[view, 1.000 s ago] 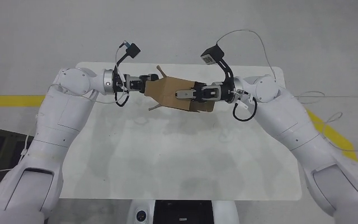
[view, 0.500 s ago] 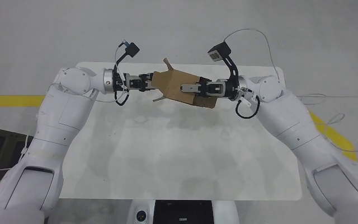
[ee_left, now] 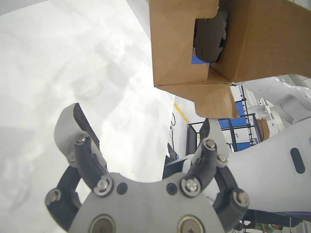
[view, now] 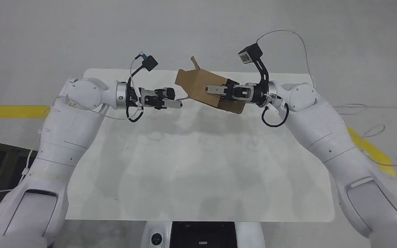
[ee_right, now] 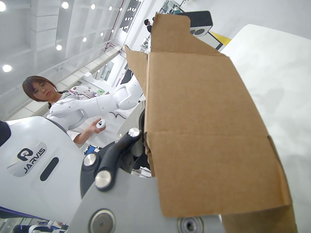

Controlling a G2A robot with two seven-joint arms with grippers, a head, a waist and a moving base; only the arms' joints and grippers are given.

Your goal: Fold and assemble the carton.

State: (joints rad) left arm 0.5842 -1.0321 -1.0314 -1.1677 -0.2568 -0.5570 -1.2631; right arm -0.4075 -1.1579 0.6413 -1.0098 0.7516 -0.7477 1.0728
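Observation:
A brown cardboard carton hangs in the air over the far side of the white table, tilted, with loose flaps sticking out. My right gripper is shut on one of its walls. One dark finger shows inside the carton in the left wrist view. In the right wrist view the carton wall covers the gripper's tips. My left gripper stands open just left of the carton. One left fingertip sits right at a hanging flap's corner, and nothing lies between the fingers.
The table under both arms is bare, and its far edge lies just beyond the carton. A person holding a small controller stands in the room behind, away from the table.
My left gripper has stayed open. The right arm has carried the carton to the right and toward the table's far edge, turning it.

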